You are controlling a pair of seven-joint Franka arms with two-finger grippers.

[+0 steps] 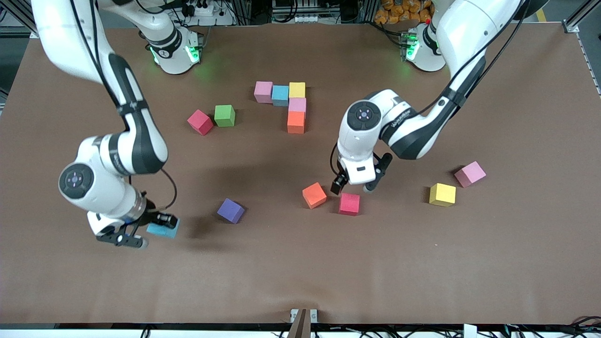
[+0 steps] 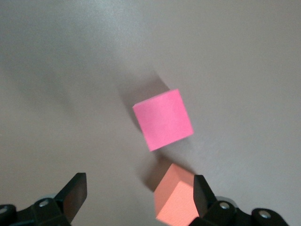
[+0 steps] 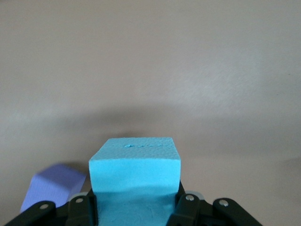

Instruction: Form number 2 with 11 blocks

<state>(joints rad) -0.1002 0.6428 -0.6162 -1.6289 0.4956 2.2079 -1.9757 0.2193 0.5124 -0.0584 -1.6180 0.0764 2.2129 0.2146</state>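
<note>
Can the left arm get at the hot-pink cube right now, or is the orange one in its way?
Probably yes. The left gripper hangs open well above the hot-pink cube, whose top is uncovered. The orange cube lies close beside it without touching, so one finger may have little room.

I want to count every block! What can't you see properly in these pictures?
- Cyan block: front view, partly covered by the right gripper shut on it.
- Purple block: right wrist view, cut off by the edge and gripper.
- Orange block: left wrist view, partly hidden by the open left gripper.
</note>
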